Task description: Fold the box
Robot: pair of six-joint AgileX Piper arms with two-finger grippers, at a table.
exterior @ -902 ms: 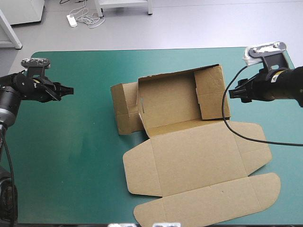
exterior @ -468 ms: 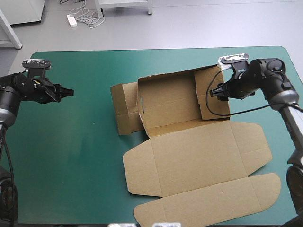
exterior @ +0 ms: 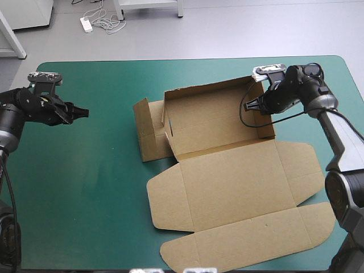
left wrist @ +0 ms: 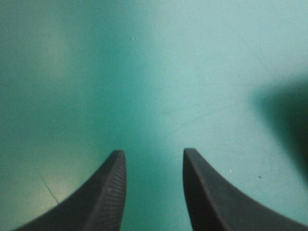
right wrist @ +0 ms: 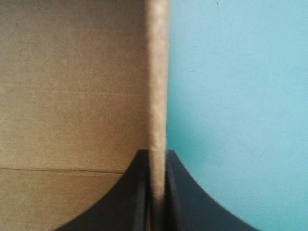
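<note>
While the right gripper (right wrist: 156,161) pinched the right end wall (right wrist: 158,72) of the box (right wrist: 72,96), its 2 black fingers sat all but pressed together, the board edge-on between them. Brown inner face lay to 1 side of the wall, teal-green cover (right wrist: 240,96) to the other.

Change noted: just before, this gripper (exterior: 247,106) hung clear of the box's right end and the wall (exterior: 266,126) leaned inward as a broad panel. It had since come in and taken hold, and the wall stood nearly upright. I judged that 1 end of the tray was being set.

The box (exterior: 227,187) sat mid-table, right of centre: tray toward the far edge, lid (exterior: 239,239) flat toward the near edge. The left end flap (exterior: 149,133) was splayed outward, untucked; that end remained to do.

Pose: my right arm came in from the table's right edge, bent, wrist turned toward the tray's far right corner. The left gripper (exterior: 84,112) had not shifted, well left of the box, fingers (left wrist: 108,192) spread over bare cover (left wrist: 144,57).
</note>
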